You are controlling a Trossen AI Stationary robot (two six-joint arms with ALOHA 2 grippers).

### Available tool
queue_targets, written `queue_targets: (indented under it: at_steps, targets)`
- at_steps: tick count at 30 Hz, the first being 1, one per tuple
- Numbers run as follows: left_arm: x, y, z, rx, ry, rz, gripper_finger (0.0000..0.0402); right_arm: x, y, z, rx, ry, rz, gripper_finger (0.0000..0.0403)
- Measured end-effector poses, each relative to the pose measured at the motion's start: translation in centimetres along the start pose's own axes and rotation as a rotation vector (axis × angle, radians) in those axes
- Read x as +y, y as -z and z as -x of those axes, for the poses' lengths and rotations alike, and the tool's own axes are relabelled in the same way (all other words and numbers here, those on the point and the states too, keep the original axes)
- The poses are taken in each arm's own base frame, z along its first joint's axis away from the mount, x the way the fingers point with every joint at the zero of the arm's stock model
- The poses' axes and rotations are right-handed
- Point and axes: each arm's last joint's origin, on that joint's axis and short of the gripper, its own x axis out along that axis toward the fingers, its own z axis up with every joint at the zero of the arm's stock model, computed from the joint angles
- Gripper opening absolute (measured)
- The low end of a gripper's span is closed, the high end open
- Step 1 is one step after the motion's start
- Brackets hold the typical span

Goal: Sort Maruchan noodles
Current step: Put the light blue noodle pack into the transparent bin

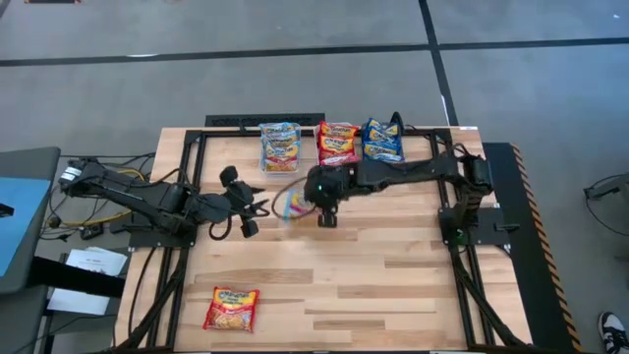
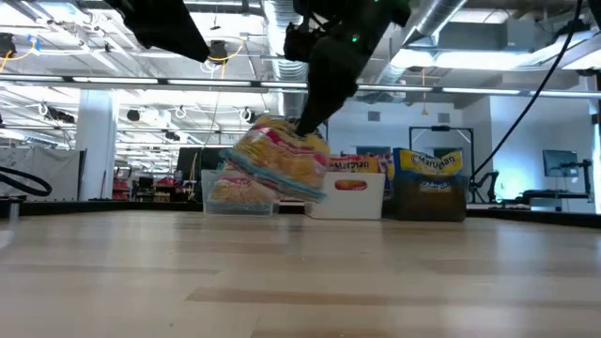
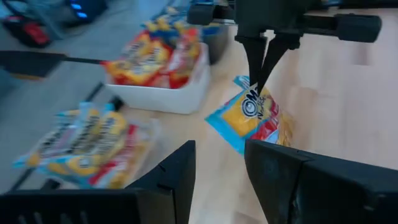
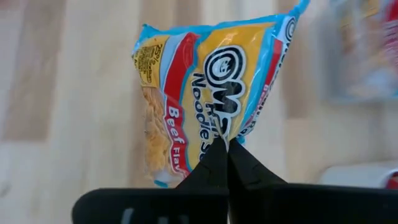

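High view, right end effector (image 1: 325, 209) pinching noodle packet (image 1: 292, 204) (lifted), three bins (image 1: 280, 157) hold packets

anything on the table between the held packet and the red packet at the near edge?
Nothing: in the high view only bare wood separates the packet in the right gripper from the red packet.

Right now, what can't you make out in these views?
- Held packet: the right gripper, shut on it, covers its lower edge in the right wrist view; blurred in the high view.
- Packets in the clear bin: count unclear in the high view, they overlap.
- Dark bin: its wall hides the lower part of the contents in the low view.
- Left gripper: holds nothing.
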Motion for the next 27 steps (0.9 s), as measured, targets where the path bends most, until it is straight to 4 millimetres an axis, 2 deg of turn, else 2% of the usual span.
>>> queue_targets:
  at_steps: [5, 17, 27]
  targets:
    - [1.0, -0.1, -0.6, 0.009, -0.073, -0.026, 0.0128, -2.9, -0.8, 0.0, -0.107, 0.051, -0.048, 0.0002]
    - [2.9, -0.2, -1.8, 0.026, -0.166, 0.093, 0.0128, -7.8, -2.8, 1.1, -0.381, 0.224, -0.121, 0.0003]
    - [3.2, -0.2, -1.9, 0.026, -0.175, 0.146, 0.0128, -11.5, -5.0, 3.9, -0.446, 0.403, 0.020, 0.0003]
